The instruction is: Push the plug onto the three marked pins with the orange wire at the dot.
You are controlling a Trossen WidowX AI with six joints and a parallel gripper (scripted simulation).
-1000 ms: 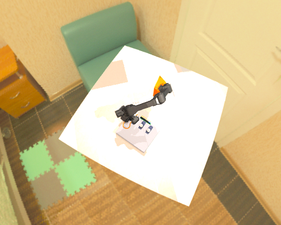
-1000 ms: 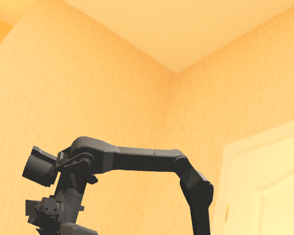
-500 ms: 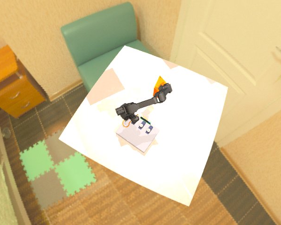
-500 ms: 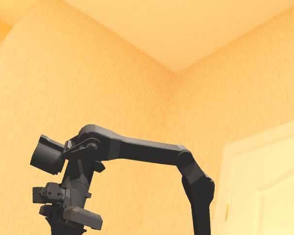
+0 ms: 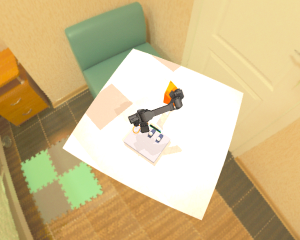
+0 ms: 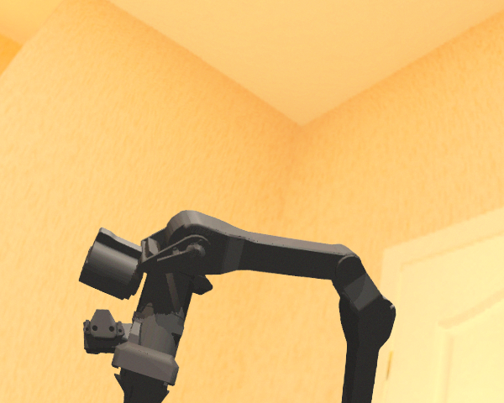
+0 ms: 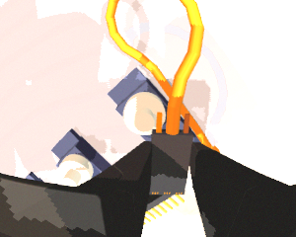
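My gripper (image 7: 171, 150) is shut on the dark flat plug (image 7: 170, 158) in the wrist view. The fingers lie along its two sides. The orange and yellow lead (image 7: 193, 54) leaves its upper end and loops back. Several gold pins (image 7: 164, 209) show in a slanted row just below the plug's end; the plug looks turned relative to the row. Whether they touch cannot be told. The coloured band and dot do not show. The pale holder (image 5: 147, 148) lies under the arm in the top view. The exterior view shows the arm, with the fingertips out of frame.
Three blue servos with white round tops stand on the holder, one (image 7: 133, 85) (image 5: 151, 133) closer to the plug, another (image 7: 71, 148) (image 5: 159, 138) farther off and the third only partly in view. A black strip with green edges (image 5: 155, 128) lies at the holder's edge. An orange block (image 5: 167, 99) is by the arm's base.
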